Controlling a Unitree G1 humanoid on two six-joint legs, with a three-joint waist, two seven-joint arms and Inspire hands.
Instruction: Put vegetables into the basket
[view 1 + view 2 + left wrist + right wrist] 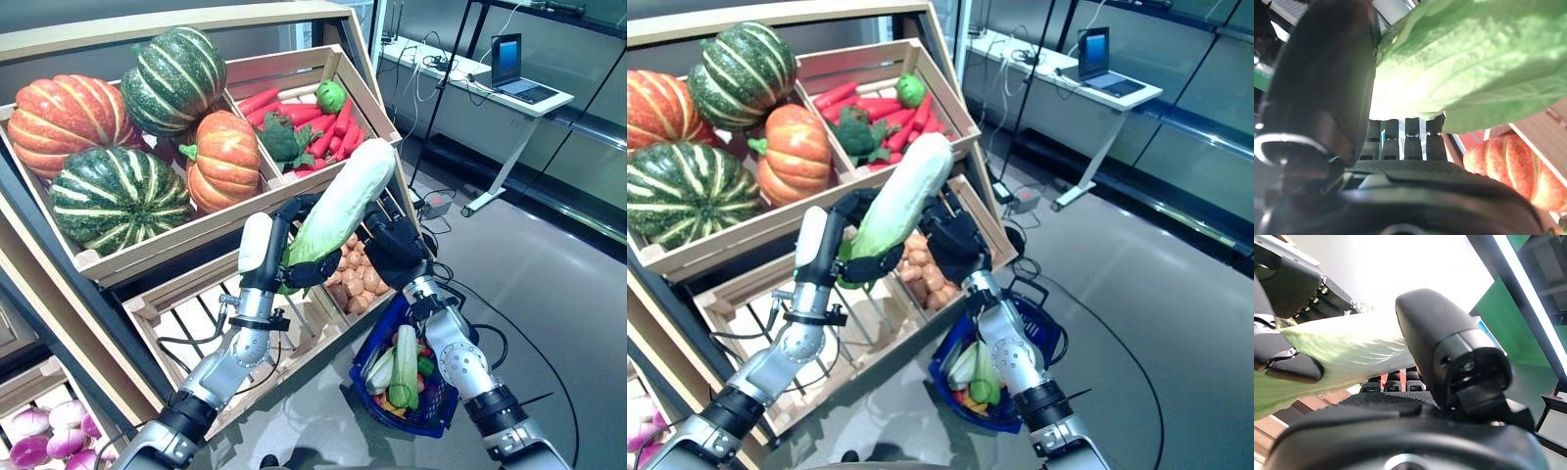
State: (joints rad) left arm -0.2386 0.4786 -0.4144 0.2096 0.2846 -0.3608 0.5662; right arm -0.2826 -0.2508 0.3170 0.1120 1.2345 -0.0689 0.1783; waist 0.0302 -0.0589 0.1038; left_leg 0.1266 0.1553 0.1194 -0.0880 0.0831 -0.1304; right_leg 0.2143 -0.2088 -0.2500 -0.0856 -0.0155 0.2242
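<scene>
A long napa cabbage [348, 196], white with a green leafy end, is held tilted in front of the wooden stand. My left hand [312, 269] is curled round its leafy lower end, which also shows in the left wrist view [1474, 58]. My right hand [392, 250] is open beside the cabbage's middle, on the right, and in the right wrist view its thumb [1449, 347] shows in front of the cabbage [1352, 347]. The blue basket [436, 419] stands on the floor below my right arm. In it lie pale green long vegetables [404, 364] and small red and yellow ones.
The wooden stand [157, 259] with slanted crates rises at the left and centre, close behind both hands. A desk with a laptop [509, 64] stands at the back right. Cables and a power strip [436, 204] lie on the grey floor beside the stand.
</scene>
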